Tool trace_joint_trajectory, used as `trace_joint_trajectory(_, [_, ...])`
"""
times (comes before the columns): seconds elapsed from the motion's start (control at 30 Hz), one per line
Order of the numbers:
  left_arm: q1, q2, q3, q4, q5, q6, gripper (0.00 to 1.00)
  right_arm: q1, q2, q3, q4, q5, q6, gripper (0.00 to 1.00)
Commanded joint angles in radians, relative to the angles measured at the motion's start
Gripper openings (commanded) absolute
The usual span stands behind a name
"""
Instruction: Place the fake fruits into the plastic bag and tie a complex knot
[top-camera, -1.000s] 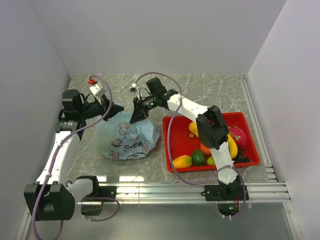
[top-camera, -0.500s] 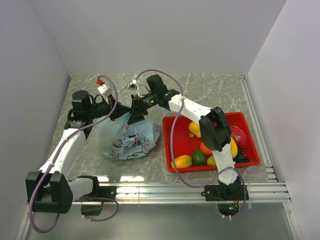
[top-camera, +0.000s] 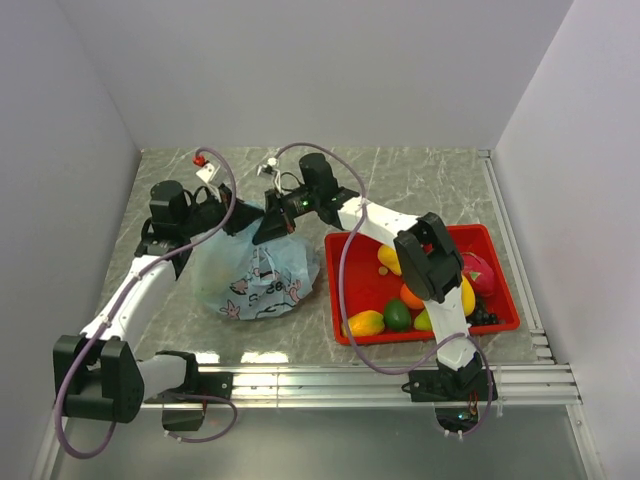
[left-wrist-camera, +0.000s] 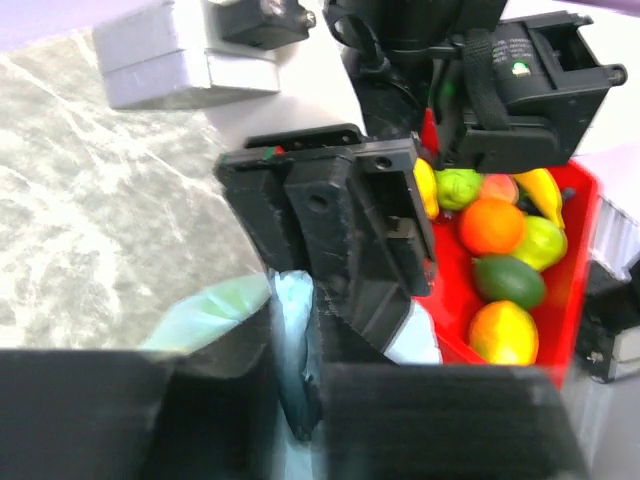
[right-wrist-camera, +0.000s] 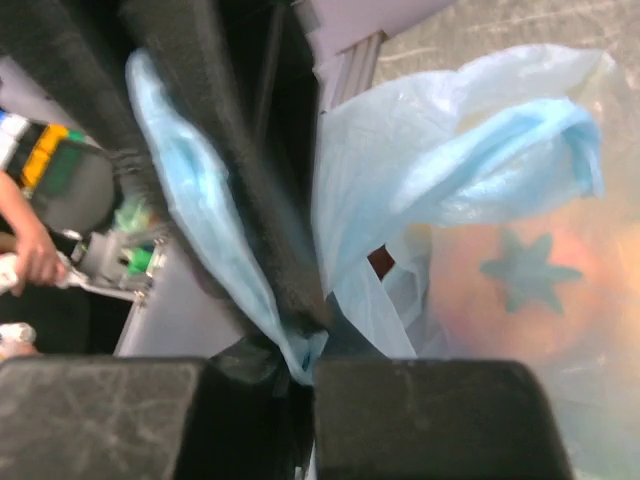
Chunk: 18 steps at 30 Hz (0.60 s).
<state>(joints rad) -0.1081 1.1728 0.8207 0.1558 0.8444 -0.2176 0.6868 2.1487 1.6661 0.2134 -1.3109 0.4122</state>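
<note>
I have both hands meeting above the thin translucent light-blue plastic bag (top-camera: 262, 282). It sits on the grey marbled worktop (top-camera: 420, 180), left of the red rectangular plastic tray (top-camera: 481, 232), near it but apart. The left hand (top-camera: 237, 216) reaches in from the left and the right hand (top-camera: 266, 230) from the right. They are just beside each other over the back of the bag, and the film rises to them in a peak.

In the left wrist view my left fingers (left-wrist-camera: 440, 420) stand close together with a crumpled fold of blue film (left-wrist-camera: 296, 372) between them. It looks nipped, though that near edge is blurred and I would not swear to it. The black right hand fills the view just ahead, with the tray beyond it.

In the right wrist view the right fingers (right-wrist-camera: 100, 420) are together, clamped on a stretched band of the bag (right-wrist-camera: 205, 215) that runs up to the left. Beside it the bag bulges, and an orange fruit (right-wrist-camera: 470, 300) shows through the film with its green star-shaped leafy top.

The other small glossy plastic fruits (top-camera: 398, 315) lie in the tray: yellow, orange, green and pink ones, and dark grapes (top-camera: 482, 318) at its near right corner.
</note>
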Motion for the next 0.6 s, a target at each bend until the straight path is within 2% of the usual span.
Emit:
trace_joint_trajectory(0.0, [-0.021, -0.045, 0.012, 0.025, 0.004, -0.035, 0.31, 0.013, -0.038, 0.006, 0.133, 0.018, 0.088, 0.0])
trace_joint_trajectory(0.1, [-0.019, -0.093, 0.053, -0.025, -0.014, 0.009, 0.56, 0.01, -0.036, 0.007, 0.1, 0.013, 0.057, 0.0])
trace_joint_trajectory(0.2, [-0.009, -0.15, 0.1, -0.119, -0.097, 0.038, 0.71, 0.008, -0.039, 0.009, 0.081, 0.009, 0.031, 0.0])
trace_joint_trajectory(0.33, [0.079, -0.235, 0.132, -0.254, -0.091, 0.058, 0.7, 0.007, -0.044, 0.021, 0.049, 0.012, 0.002, 0.0])
trace_joint_trajectory(0.4, [0.132, -0.255, 0.138, -0.384, -0.055, 0.095, 0.68, 0.005, -0.046, 0.026, 0.047, 0.01, -0.003, 0.0])
trace_joint_trajectory(0.5, [0.145, -0.283, 0.132, -0.556, 0.021, 0.296, 0.64, 0.005, -0.049, 0.05, -0.018, 0.009, -0.058, 0.0])
trace_joint_trajectory(0.57, [0.146, -0.279, 0.114, -0.596, 0.033, 0.323, 0.64, 0.003, -0.047, 0.061, -0.052, 0.002, -0.088, 0.0])
